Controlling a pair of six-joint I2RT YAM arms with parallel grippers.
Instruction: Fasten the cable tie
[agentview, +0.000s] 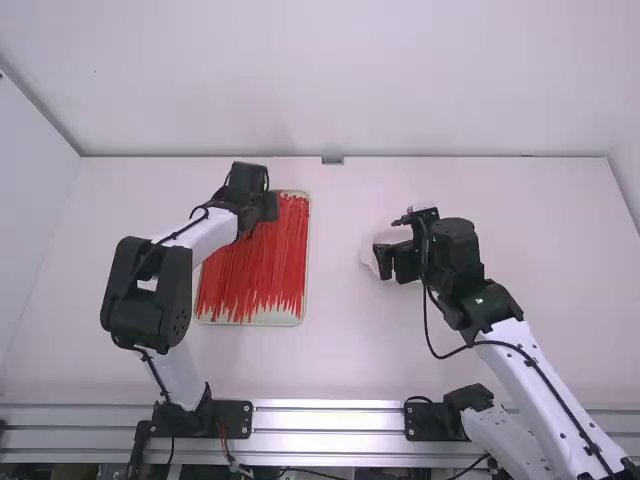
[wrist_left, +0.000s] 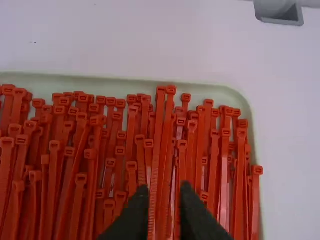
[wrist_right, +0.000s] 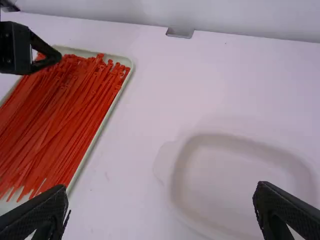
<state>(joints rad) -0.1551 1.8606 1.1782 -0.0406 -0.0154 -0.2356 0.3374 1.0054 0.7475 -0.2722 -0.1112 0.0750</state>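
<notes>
Up close, the left wrist view picks out square locking heads on the red plastic cable ties (wrist_left: 100, 150), dozens heaped in one pale green rectangular tray (wrist_left: 125, 82). Left gripper (wrist_left: 164, 187): tips narrowly parted, held above the ties, a couple of strands visible between them. The right wrist view gives part of the outline of one shallow white plastic dish (wrist_right: 235, 165); right gripper (wrist_right: 160, 190) is spread wide and empty above it.

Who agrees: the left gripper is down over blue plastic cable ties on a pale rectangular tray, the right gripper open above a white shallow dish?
One slip: the plastic cable ties are red-orange, not blue, as the left wrist view shows. The rest holds.
</notes>
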